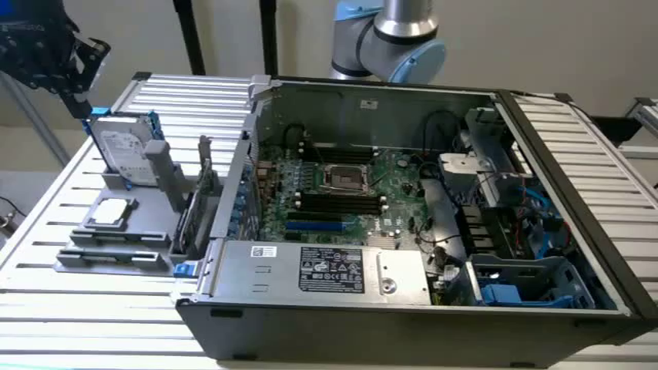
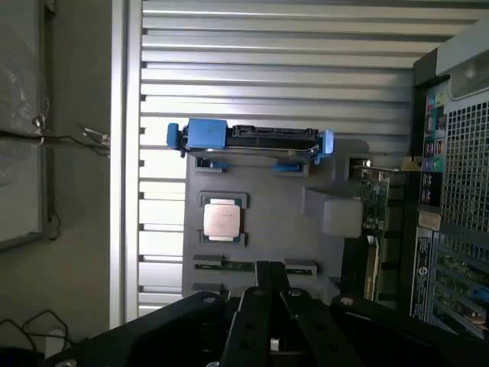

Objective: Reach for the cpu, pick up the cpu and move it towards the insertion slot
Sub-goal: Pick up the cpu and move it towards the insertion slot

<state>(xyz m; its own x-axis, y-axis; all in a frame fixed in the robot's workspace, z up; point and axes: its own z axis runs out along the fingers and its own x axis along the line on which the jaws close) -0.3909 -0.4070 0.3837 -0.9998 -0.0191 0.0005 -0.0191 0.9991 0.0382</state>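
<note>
The cpu [image 1: 111, 212], a small pale silvery square chip, lies flat in a recess of the grey holder [image 1: 103, 250] outside the computer case, at the exterior view's left. In the wrist view the cpu [image 2: 222, 222] sits just past my gripper [image 2: 269, 267], whose two black fingers meet at their tips with nothing between them. My gripper [image 1: 77, 99] hangs high above the far end of the holder, well clear of the cpu. The insertion slot [image 1: 344, 179], a shiny metal frame with a dark centre, sits on the green board inside the open case.
A silver hard drive with blue rails [image 1: 129, 154] stands upright at the holder's far end. Upright cards [image 1: 200, 196] stand between the holder and the case wall [image 1: 242, 177]. Everything rests on a slatted metal table [image 1: 62, 308]. Cables and a blue cage [image 1: 525, 281] fill the case's right side.
</note>
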